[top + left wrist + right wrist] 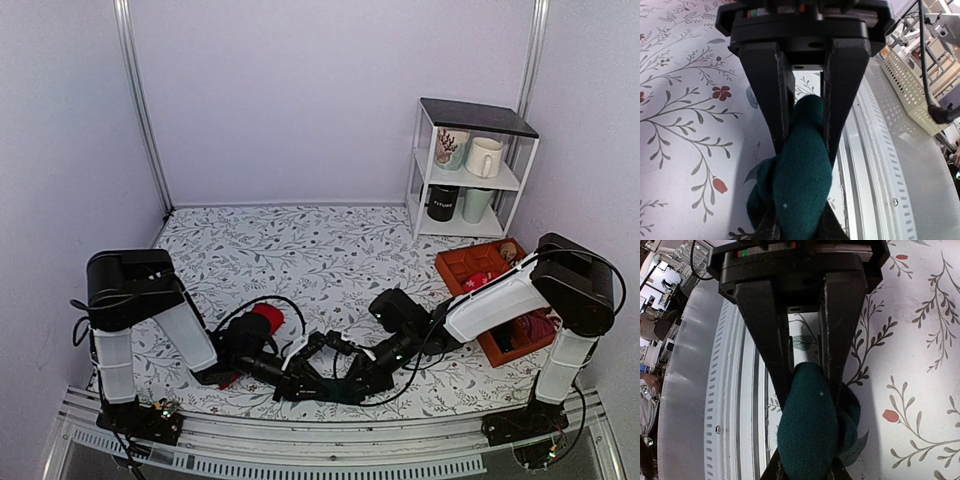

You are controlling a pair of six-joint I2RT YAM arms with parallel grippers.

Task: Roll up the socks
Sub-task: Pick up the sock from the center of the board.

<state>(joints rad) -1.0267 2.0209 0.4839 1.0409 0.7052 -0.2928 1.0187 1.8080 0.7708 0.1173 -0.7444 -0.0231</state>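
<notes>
I've got my left gripper and right gripper both clamped on the teal sock, at the table's 6 o'clock by the rail. At its 10 o'clock the red sock lies partly under my left arm. The orange tray sits at 3 o'clock.

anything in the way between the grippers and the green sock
Nothing visible. The left gripper and the right gripper are both shut on the green sock, with its fabric pinched between each pair of fingers. The red sock lies apart from it, further back on the left.
</notes>
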